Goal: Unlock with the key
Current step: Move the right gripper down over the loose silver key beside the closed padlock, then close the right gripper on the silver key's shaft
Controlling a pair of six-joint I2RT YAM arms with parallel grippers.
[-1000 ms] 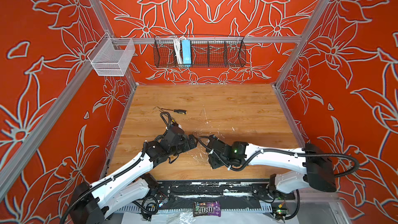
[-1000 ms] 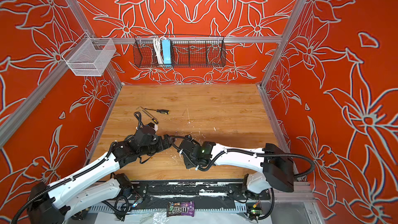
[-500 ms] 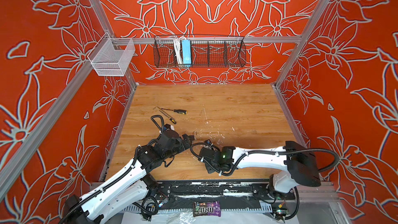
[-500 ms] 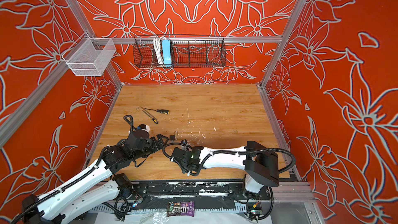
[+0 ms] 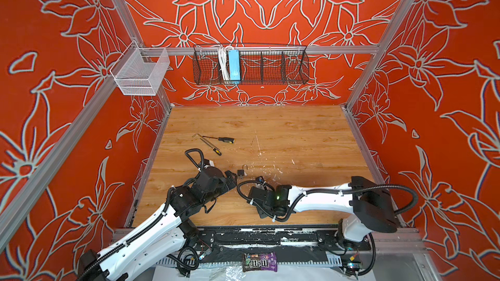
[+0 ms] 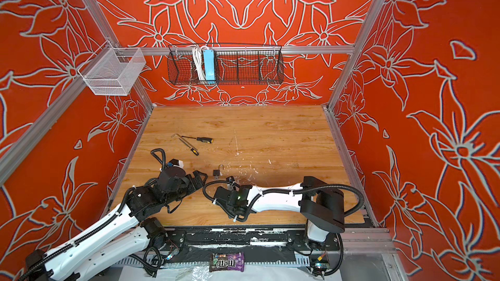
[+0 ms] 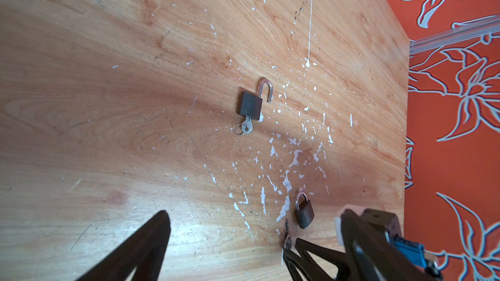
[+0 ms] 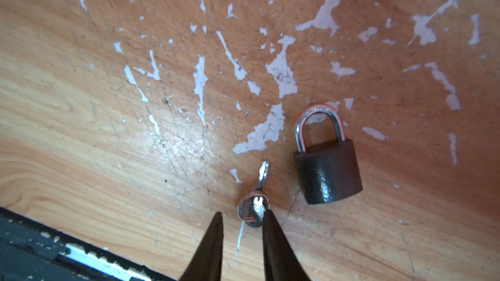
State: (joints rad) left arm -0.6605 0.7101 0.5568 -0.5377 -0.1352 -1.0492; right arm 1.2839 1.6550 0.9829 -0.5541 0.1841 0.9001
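A dark padlock (image 8: 327, 168) with its shackle closed lies flat on the wooden table (image 8: 108, 131), also seen in the left wrist view (image 7: 304, 212). A small silver key (image 8: 261, 185) on a ring lies beside it. My right gripper (image 8: 242, 216) is low over the key's ring end. Its jaws are narrow but apart, and one finger (image 8: 270, 228) touches the ring. A second padlock (image 7: 250, 106) (image 5: 242, 171) (image 6: 217, 171) lies with its shackle swung open and a key in it. My left gripper (image 7: 254, 213) (image 5: 232, 178) is wide open and holds nothing.
Two screwdrivers (image 5: 217, 144) and a hex key lie farther back on the left. White scratches mark the wood. A black rail (image 8: 40, 255) runs along the table's front edge. A candy bag (image 5: 259, 262) lies beyond it. Wire baskets (image 5: 250, 64) hang on the back wall.
My right arm has folded in and its gripper has come down lower, with its jaws narrowing. My left gripper has drawn back a little, and the open padlock now shows.
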